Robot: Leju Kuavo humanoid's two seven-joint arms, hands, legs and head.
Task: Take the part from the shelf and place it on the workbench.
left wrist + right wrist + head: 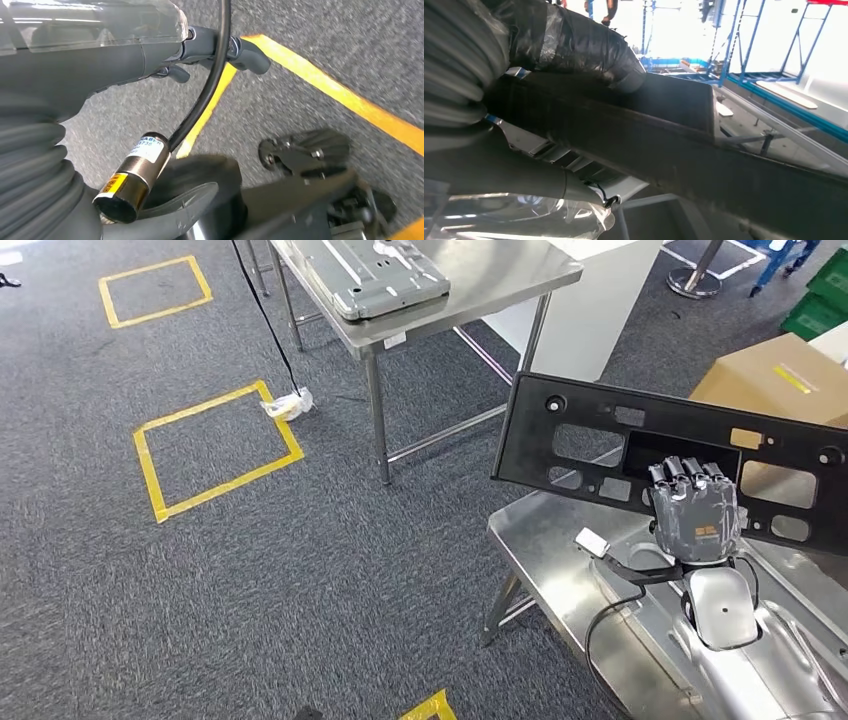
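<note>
The part is a long black plastic panel with several cut-outs. My right hand grips it from the near side at its middle, fingers hooked through an opening, and holds it upright on its long edge above the steel workbench at the lower right. A shaped silver metal piece lies on that bench under my forearm. Close up in the right wrist view, the panel runs across the picture with my taped thumb pressed over its edge. My left hand hangs over the carpet with nothing in it, fingers loosely apart.
A second steel table stands ahead, carrying a grey metal panel. A cardboard box sits behind the black panel, with green crates beyond. Yellow tape squares mark the grey carpet on the left.
</note>
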